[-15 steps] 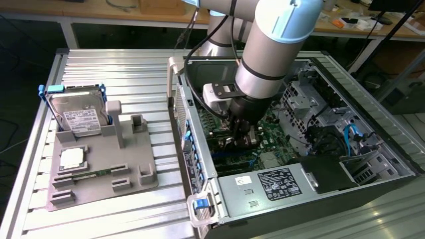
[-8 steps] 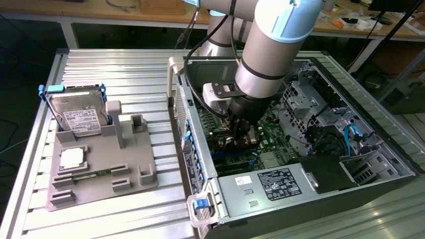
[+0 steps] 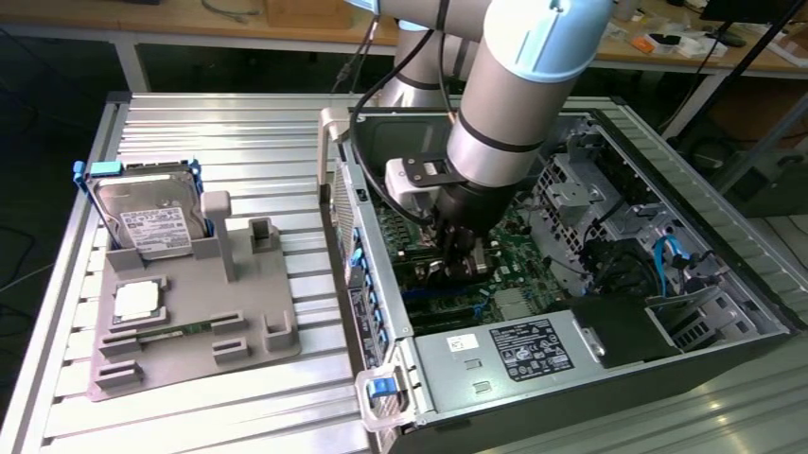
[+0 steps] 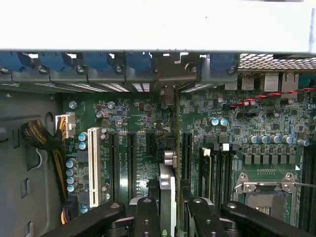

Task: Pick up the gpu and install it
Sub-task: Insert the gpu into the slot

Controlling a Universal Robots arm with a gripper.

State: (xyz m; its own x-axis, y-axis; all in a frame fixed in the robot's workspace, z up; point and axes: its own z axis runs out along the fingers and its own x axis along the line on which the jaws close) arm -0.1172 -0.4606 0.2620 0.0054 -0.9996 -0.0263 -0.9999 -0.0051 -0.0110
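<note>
The gpu (image 4: 167, 190) is seen edge-on in the wrist view as a thin dark blade with a silver part. It stands upright over the green motherboard (image 4: 138, 163), between two black expansion slots, and its far end reaches the rear bracket openings (image 4: 167, 66). My gripper (image 4: 174, 217) is shut on it, with one black finger (image 4: 148, 215) on each side. In the exterior view my gripper (image 3: 457, 265) is down inside the open computer case (image 3: 378, 284), just above the motherboard, and hides most of the card. Whether the card sits in a slot I cannot tell.
A grey holder (image 3: 189, 326) on the metal table at the exterior view's left carries the silver hard drive (image 3: 146, 222), a processor chip (image 3: 135, 301) and a green memory stick (image 3: 165, 333). Inside the case are the power supply (image 3: 524, 345), a white slot (image 4: 93, 165) and the processor socket (image 4: 264, 185).
</note>
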